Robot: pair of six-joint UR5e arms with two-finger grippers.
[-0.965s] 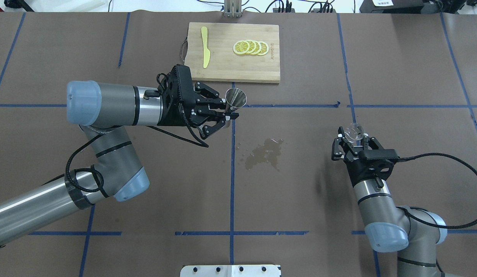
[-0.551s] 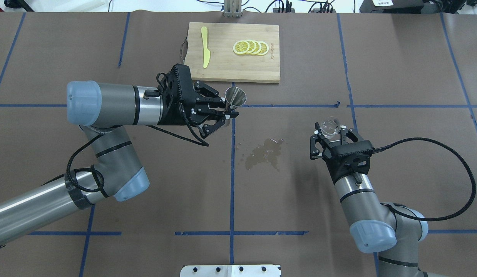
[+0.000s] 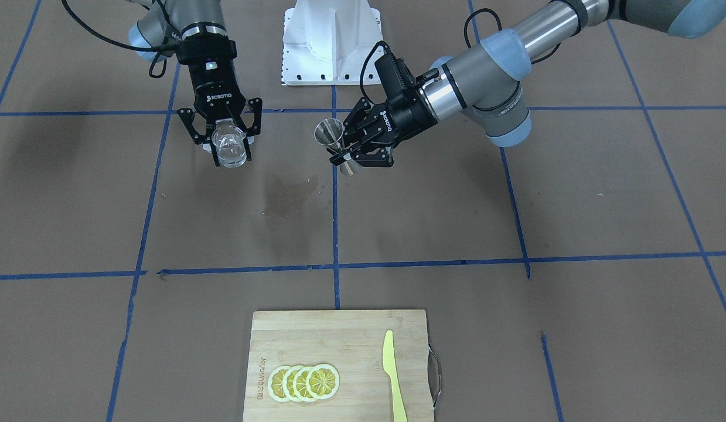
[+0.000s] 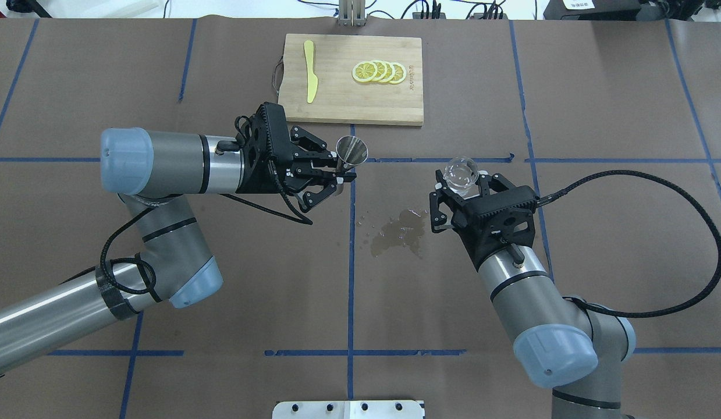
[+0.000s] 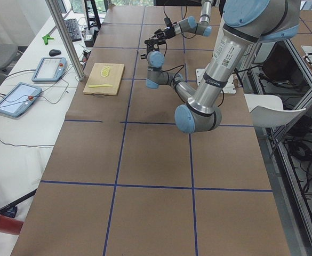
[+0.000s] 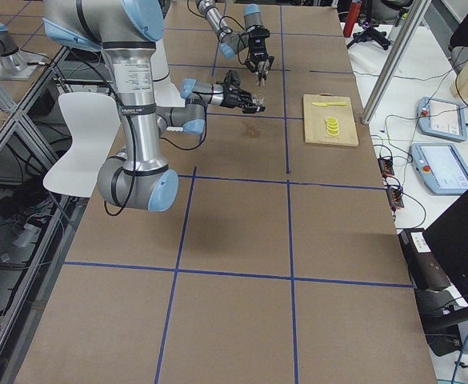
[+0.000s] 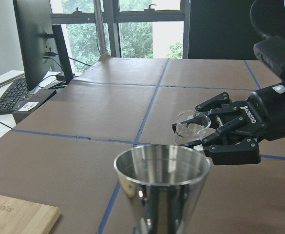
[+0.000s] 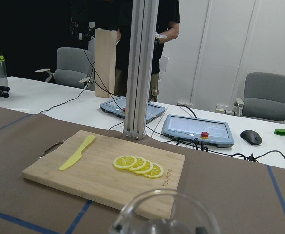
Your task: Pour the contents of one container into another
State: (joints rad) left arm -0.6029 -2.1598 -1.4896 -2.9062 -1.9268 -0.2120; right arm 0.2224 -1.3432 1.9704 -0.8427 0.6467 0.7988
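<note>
Left gripper (image 4: 343, 173): jaws pinched on the narrow waist of the small shiny steel hourglass-shaped jigger (image 4: 351, 152), held upright off the table, open mouth above the jaws. Below and between the two sets of jaws, a dark wet patch (image 4: 400, 231) with stray droplets lies on the brown paper table cover (image 4: 599, 105). Right gripper (image 4: 462, 185): jaws clamped on either side of the small clear round-bodied glass cup (image 4: 462, 170), upright and aloft; it appears to hold a little clear liquid. The cup is well apart from the jigger's mouth, so pouring has not begun. Risks, as judged: tilting before the cup lip is over the narrow jigger mouth would add to the spill; smooth round glass may rotate in a two-finger pinch; a knock from the cup could pivot the jigger about its waist.
</note>
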